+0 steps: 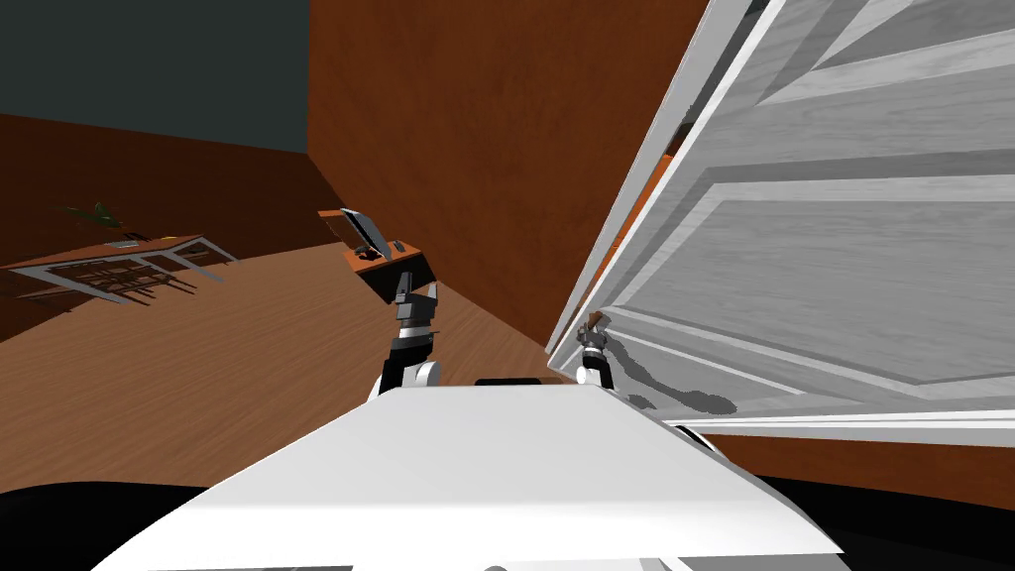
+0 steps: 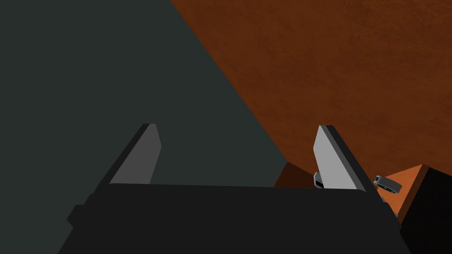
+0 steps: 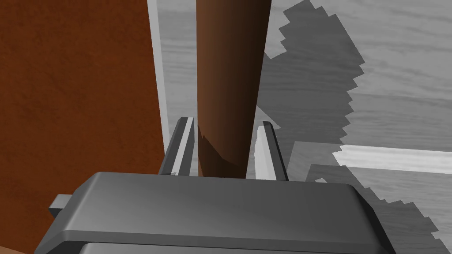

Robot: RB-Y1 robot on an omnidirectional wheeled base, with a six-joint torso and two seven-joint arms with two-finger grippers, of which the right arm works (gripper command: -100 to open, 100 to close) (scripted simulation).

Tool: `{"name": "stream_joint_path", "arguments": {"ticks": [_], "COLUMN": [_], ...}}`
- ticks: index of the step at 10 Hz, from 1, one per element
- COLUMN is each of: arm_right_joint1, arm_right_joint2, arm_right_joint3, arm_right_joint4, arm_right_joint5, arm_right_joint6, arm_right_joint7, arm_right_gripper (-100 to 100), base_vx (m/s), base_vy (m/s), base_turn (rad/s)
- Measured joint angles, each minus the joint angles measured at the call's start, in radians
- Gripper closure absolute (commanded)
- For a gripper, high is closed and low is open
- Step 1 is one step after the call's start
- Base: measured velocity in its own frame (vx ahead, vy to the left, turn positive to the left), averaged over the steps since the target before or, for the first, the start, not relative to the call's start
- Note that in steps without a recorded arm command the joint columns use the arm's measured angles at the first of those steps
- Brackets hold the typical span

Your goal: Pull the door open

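pinching brown door handle: right gripper, blades clamped on both sides to swing grey panelled door; left gripper spread, idle.

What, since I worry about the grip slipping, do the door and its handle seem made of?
The door: pale grey wood by its streaky grain, matt, perhaps painted. The handle: plain brown, smooth, no shine; wood or coated metal, hard to tell. The right gripper is shut on it.
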Motion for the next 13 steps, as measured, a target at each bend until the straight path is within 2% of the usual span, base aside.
{"name": "stream_joint_path", "arguments": {"ticks": [1, 5, 7, 10, 12, 13], "arm_right_joint1": [0.0, -0.004, 0.015, 0.025, 0.031, 0.041], "arm_right_joint2": [0.001, -0.021, -0.029, -0.033, -0.053, -0.062], "arm_right_joint3": [0.003, 0.042, 0.072, 0.094, 0.112, 0.124], "arm_right_joint4": [0.0, -0.005, -0.022, -0.044, -0.056, -0.072], "arm_right_joint5": [0.002, 0.027, 0.044, 0.057, 0.066, 0.07], "arm_right_joint6": [0.001, -0.008, -0.009, 0.004, -0.009, -0.007], "arm_right_joint7": [-0.004, -0.04, -0.063, -0.07, -0.089, -0.098], "arm_right_gripper": [100, 100, 100, 100, 100, 100], "base_vx": [-0.156, -0.237, -0.248, -0.179, -0.266, -0.223], "base_vy": [0.001, -0.018, -0.034, -0.001, -0.044, -0.043], "base_turn": [0.072, 0.077, 0.084, 0.068, 0.113, 0.119]}}
